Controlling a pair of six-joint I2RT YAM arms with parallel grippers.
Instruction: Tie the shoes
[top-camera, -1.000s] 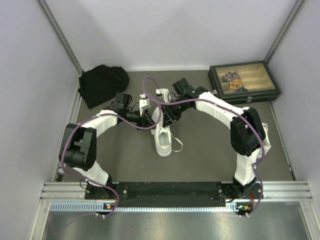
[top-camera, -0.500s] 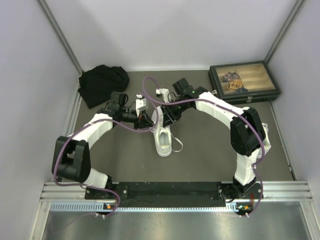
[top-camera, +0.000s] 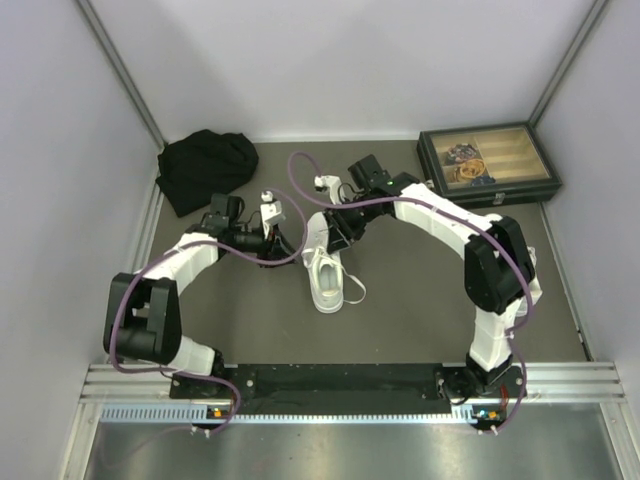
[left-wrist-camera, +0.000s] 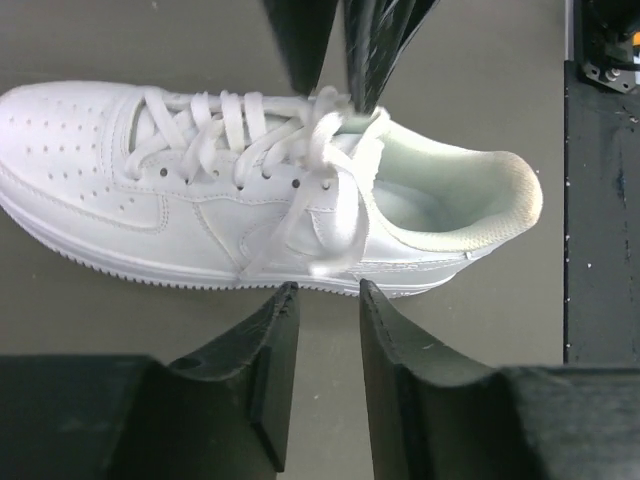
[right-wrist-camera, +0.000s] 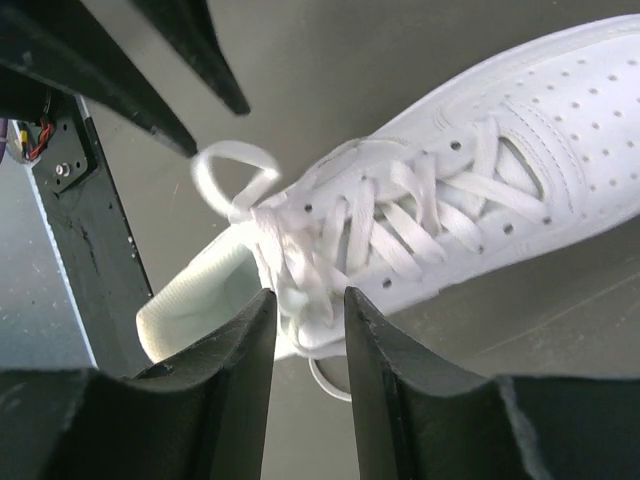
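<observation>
One white sneaker lies on the dark mat, toe toward the back wall. In the left wrist view the shoe lies on its sole with its laces bunched in a knot by the collar. My left gripper stands open beside the sole, with only mat between its fingers; from above this left gripper is left of the shoe. My right gripper hovers over the knot, jaws apart and astride it; contact cannot be told. A lace loop sticks up there. From above, the right gripper is over the laces.
A black cloth bundle lies at the back left. A dark box with a wooden tray stands at the back right. Pale walls close in three sides. A metal rail runs along the near edge.
My left gripper has drawn back to the left, away from the shoe; it shut briefly and now stands open again. The right arm and the shoe have hardly moved.
</observation>
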